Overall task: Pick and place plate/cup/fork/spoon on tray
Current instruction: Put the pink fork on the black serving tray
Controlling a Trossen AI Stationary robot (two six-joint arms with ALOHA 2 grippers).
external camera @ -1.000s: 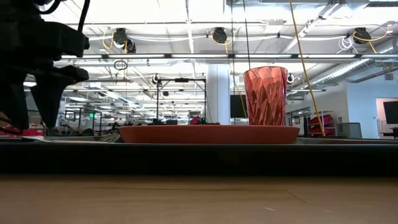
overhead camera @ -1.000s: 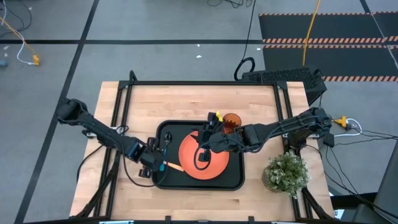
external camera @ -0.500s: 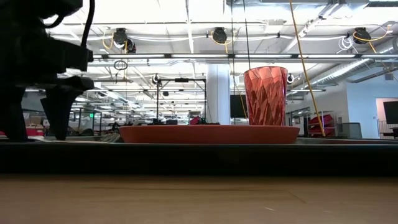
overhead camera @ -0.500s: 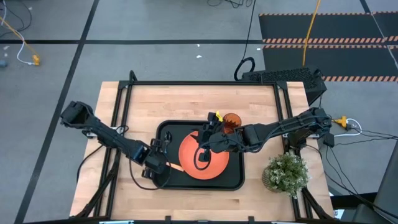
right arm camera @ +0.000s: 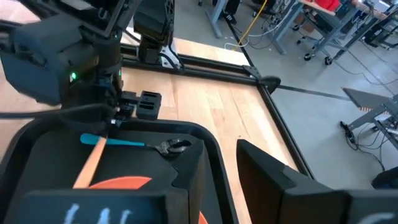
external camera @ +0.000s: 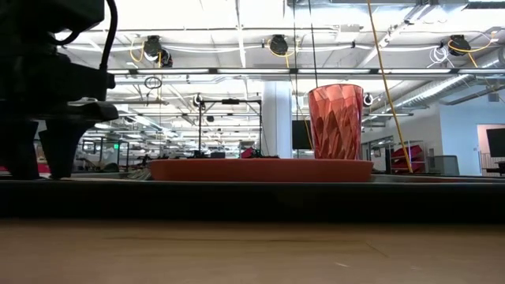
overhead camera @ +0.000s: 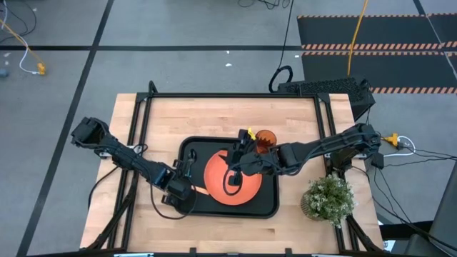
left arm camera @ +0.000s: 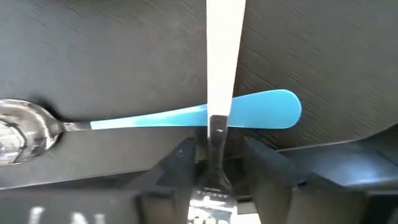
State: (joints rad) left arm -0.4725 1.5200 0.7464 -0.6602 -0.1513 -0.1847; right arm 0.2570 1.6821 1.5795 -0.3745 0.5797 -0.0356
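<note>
Left gripper (overhead camera: 187,187) has moved down over the tray (overhead camera: 268,208), fingers apart; spoon (left arm camera: 186,116) and fork (left arm camera: 222,56) lie released. Right gripper (overhead camera: 233,176) open over plate (overhead camera: 246,187).

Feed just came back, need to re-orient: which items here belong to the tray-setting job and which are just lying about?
Job items:
tray
plate, on the tray
cup, on the tray
fork, lying across the spoon
spoon, on the tray
left gripper, over the fork and spoon

Just lying about:
potted plant
black mesh chair
</note>
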